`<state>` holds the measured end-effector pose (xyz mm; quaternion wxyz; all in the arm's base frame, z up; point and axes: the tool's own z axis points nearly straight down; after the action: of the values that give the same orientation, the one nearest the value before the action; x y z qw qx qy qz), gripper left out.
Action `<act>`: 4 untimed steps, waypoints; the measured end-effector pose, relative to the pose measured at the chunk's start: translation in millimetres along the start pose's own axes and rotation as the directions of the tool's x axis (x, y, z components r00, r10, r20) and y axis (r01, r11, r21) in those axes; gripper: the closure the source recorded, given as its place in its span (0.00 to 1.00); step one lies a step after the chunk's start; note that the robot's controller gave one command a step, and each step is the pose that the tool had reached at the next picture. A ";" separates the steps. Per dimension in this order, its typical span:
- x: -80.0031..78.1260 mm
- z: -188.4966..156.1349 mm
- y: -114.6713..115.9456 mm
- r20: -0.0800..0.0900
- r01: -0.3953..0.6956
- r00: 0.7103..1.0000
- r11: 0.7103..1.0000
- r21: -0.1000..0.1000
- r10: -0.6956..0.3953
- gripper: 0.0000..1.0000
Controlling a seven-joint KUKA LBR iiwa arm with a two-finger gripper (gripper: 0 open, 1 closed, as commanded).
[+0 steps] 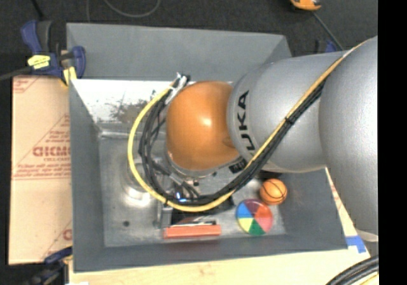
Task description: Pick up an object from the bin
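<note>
Camera view: the arm (pixel 299 118), lettered "UKA" on its grey casing, reaches into the bin (pixel 86 201). Its orange cover (pixel 197 125) hides the jaws, so their state cannot be told. Just below the wrist, by the near wall, lies a flat red bar (pixel 192 231). A multicoloured disc (pixel 254 217) and a small orange ball (pixel 273 191) lie to its right.

Looking down into the bin (pixel 86 169), I count three loose things: one small orange ball (pixel 273 191) at four o'clock, one round disc of coloured wedges (pixel 254 217) at five o'clock, and one flat red bar (pixel 192 231) at six. The arm (pixel 305 118) hides the middle.
</note>
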<state>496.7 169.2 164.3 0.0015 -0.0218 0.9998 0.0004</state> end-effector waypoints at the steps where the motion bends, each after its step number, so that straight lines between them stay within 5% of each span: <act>1: -5.7 17.7 -21.3 -0.003 0.012 1.000 1.000 0.002 -0.012 0.00; 2: -6.6 19.2 -22.8 -0.003 0.011 1.000 1.000 0.002 -0.011 0.00; 3: -20.2 -15.1 -39.4 -0.010 0.081 0.997 0.997 0.002 -0.081 0.00; 4: -49.0 -36.0 -46.8 0.012 0.160 0.987 0.987 0.002 -0.160 0.00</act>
<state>547.7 124.6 200.4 0.0077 -0.1021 0.9947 0.0001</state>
